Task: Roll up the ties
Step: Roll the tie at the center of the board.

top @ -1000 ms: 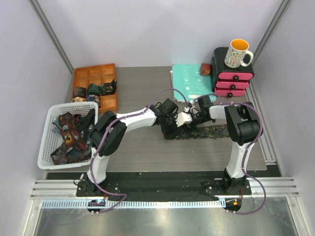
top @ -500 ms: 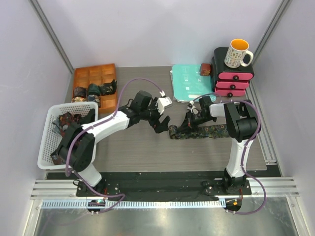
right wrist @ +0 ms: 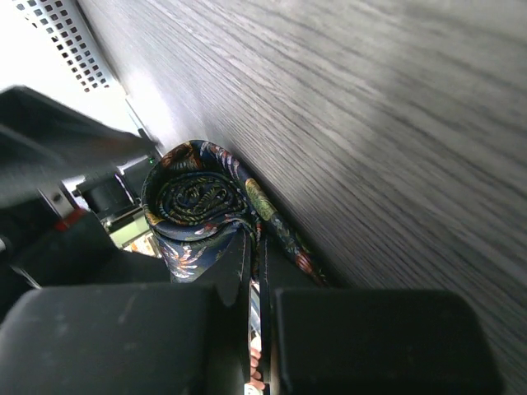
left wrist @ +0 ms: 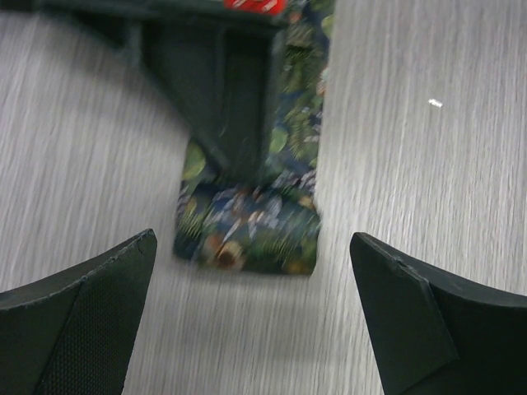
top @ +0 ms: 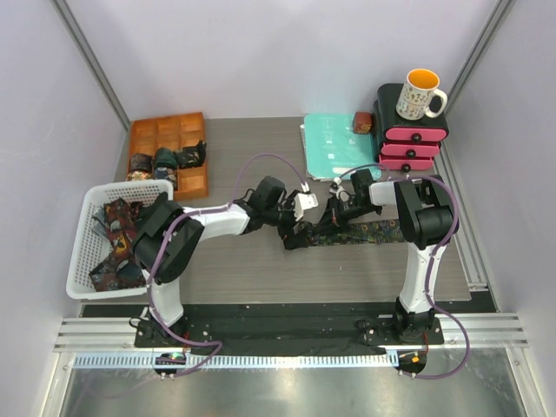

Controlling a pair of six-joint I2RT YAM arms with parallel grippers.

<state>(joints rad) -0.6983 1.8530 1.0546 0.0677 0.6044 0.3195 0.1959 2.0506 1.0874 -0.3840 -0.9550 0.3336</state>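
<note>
Bystanders we see on the grey wood-grain table (top: 243, 269)

At the left edge we find a white slotted basket (top: 129, 186), and behind it, in the far left corner, an orange tray (top: 167, 132) split into square compartments. Toward the far right corner we see a teal flat folder (top: 334, 143) lying flat, with a small reddish-brown block (top: 363, 122) resting on its far right corner. Just beside it, at the right edge, stands a black drawer unit (top: 408, 139) with three pink drawers. On top of it we note a white patterned mug (top: 420, 94), yellow inside, handle pointing right.
</note>
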